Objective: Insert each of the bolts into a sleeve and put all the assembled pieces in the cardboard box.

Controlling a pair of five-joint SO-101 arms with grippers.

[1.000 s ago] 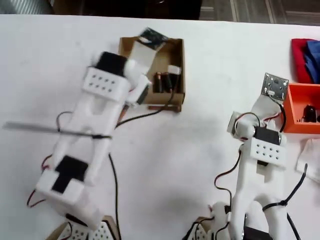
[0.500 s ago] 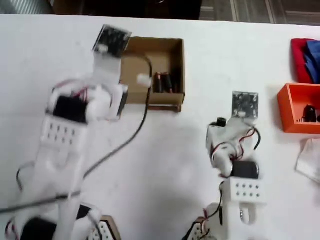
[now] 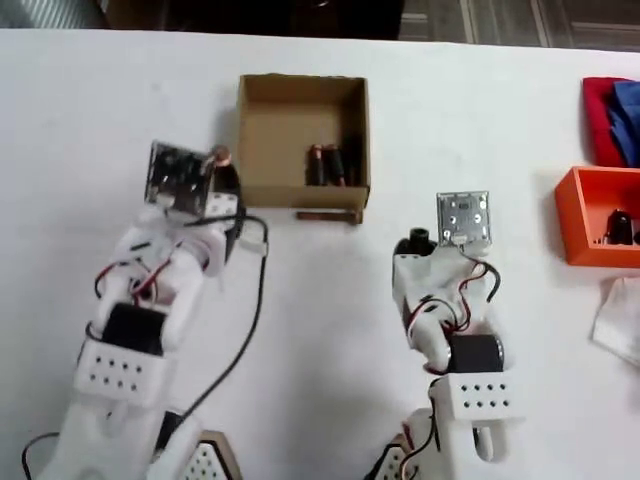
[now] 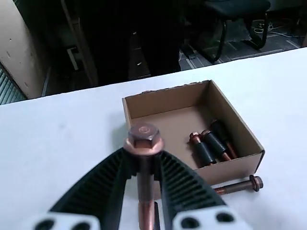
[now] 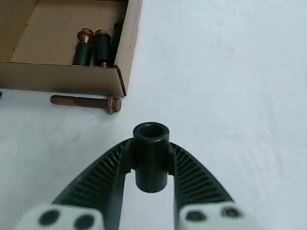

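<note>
My left gripper (image 4: 144, 167) is shut on a copper bolt (image 4: 143, 143), head up, held just short of the cardboard box (image 4: 139, 103). In the high view that bolt (image 3: 218, 155) sits at the left arm's tip beside the box (image 3: 262, 125). My right gripper (image 5: 150, 160) is shut on a black sleeve (image 5: 150, 148), its open bore facing up; from above the sleeve (image 3: 418, 240) is right of the box. Assembled pieces (image 3: 328, 164) lie in the box's right part. A loose bolt (image 3: 328, 215) lies on the table along the box's near wall.
An orange bin (image 3: 600, 222) with a dark part inside stands at the right edge. Red and blue cloth (image 3: 612, 118) lies behind it, and white paper (image 3: 620, 315) in front. White tabletop spreads between the two arms.
The left arm has drawn back from the box area. The left gripper came up from the table at the box's near side toward the near left; the right arm swung left from the orange bin with the sleeve.
</note>
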